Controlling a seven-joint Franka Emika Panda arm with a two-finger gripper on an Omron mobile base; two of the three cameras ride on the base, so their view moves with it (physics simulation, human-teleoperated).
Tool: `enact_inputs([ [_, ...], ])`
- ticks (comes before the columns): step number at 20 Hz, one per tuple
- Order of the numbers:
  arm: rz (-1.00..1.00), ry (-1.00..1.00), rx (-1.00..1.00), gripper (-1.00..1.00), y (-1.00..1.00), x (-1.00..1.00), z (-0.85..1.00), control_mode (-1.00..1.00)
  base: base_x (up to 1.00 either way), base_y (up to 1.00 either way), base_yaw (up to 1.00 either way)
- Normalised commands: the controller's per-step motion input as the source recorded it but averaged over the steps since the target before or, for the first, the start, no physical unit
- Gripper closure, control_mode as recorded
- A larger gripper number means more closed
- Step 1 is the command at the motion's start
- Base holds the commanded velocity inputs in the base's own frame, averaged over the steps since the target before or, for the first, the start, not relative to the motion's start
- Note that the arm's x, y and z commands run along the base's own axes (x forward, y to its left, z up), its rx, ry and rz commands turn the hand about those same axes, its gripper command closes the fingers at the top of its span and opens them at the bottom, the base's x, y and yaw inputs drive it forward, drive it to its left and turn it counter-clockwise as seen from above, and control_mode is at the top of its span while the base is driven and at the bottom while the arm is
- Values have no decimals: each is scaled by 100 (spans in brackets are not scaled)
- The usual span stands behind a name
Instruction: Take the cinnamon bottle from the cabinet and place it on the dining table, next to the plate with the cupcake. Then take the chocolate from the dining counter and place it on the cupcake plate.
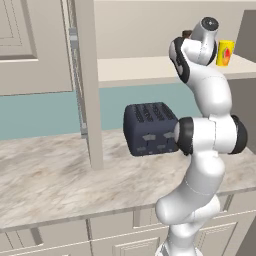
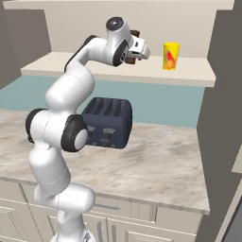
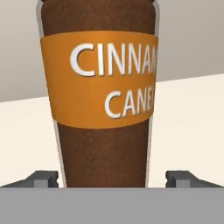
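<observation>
Where the marbled desk [image 2: 156, 165] lies nearest, a dark blue toaster [image 2: 108, 123] is seen standing on it, behind the arm's elbow. Higher and farther, the tool [image 2: 138, 51] is reached into the open cabinet [image 2: 198, 75], level with its shelf. In the hand view the cinnamon bottle [image 3: 103, 100] is seen upright on that shelf, between the two fingertips [image 3: 43, 178], which are spread and set apart from its sides. A yellow canister [image 2: 171, 56] is noted standing farther right on the shelf.
</observation>
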Motion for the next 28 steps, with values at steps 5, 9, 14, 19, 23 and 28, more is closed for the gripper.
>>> enact_inputs([
  [5, 1, -3, 0, 100, -6, -3, -2, -100, 0, 0, 0],
  [9, 5, -14, 0, 100, -4, -34, 0, -100, 0, 0, 0],
  [14, 8, -24, 0, 100, 0, -69, 0, -100, 0, 0, 0],
  [19, 3, -16, 0, 100, 16, -79, 0, -100, 0, 0, 0],
  [23, 4, 0, 0, 100, 19, -66, 2, -100, 0, 0, 0],
  [28, 13, 2, 1, 100, 12, -75, 5, -100, 0, 0, 0],
])
